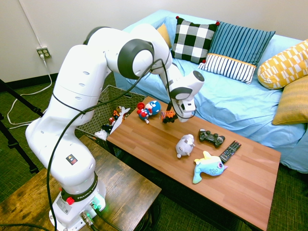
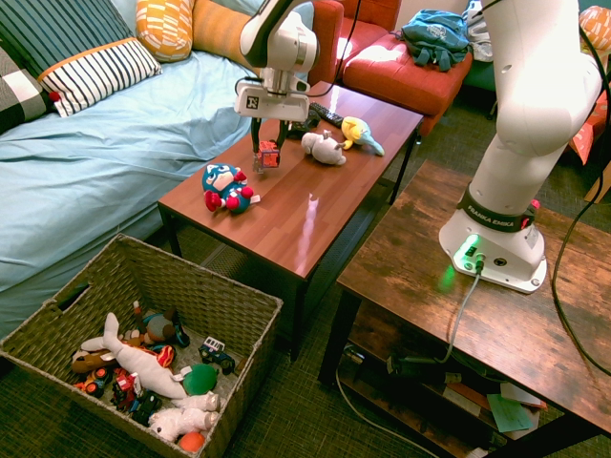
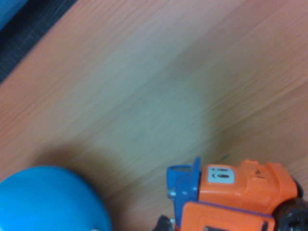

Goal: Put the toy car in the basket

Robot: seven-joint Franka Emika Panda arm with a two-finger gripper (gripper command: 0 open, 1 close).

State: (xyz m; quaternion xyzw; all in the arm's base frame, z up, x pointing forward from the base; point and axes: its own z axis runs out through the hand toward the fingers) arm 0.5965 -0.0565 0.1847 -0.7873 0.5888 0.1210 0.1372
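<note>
Two jaws clamped on toy car (image 2: 268,155) over surface (image 2: 313,210); off-centre grip could let it slip short of basket (image 2: 250,377)!

The plush figure (image 2: 227,188) and game controller (image 1: 211,137) lie on the table (image 1: 231,178).

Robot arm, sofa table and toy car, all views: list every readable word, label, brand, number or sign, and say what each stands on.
"FRANKA EMIKA": dark band round the foot of the robot arm.
Sticker on the arm's lower link: too small to read.
Mark on the gripper's white housing: not surely legible.
Toy car: white sticker with a drawn face, no words; dark marking at the picture's edge, cut off, unreadable.
Remote: key print too small.
</note>
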